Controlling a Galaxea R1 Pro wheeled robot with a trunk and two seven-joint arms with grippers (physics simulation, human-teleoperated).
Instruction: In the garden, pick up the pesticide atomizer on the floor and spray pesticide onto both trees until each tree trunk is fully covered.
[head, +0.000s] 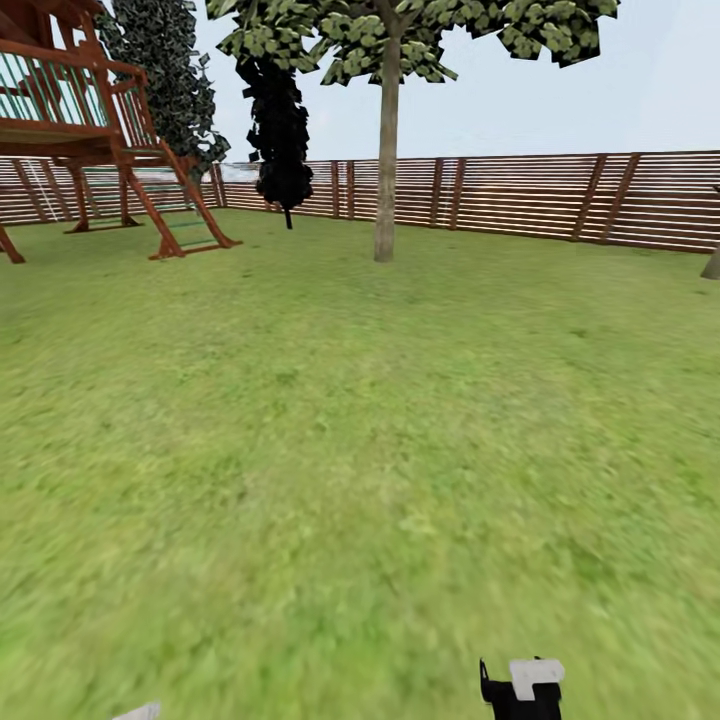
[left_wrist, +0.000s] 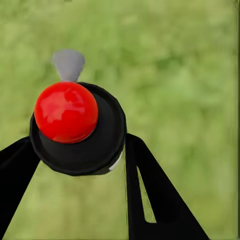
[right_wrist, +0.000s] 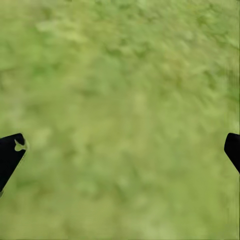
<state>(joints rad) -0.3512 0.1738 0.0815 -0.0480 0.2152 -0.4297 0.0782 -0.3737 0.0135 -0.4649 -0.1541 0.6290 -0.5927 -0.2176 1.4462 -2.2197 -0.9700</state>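
1. The left gripper (left_wrist: 80, 155) is clamped around the pesticide atomizer (left_wrist: 77, 130), red knob and grey nozzle (left_wrist: 68, 64) over grass
2. The right gripper (right_wrist: 122, 150) hangs spread wide and empty above the lawn (right_wrist: 120, 75)
3. One tree (head: 400, 40) stands well ahead, its pale tree trunk (head: 386, 160) before the fence (head: 520, 195), a play tower (head: 70, 110) off left
4. Spraying from here would likely fall short; a tilted grip could send the nozzle wide of the trunk

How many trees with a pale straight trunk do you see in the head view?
1 complete: the tree stands on the lawn ahead, before the wooden fence. A pale trunk base at the right edge may be another, its crown cut off.
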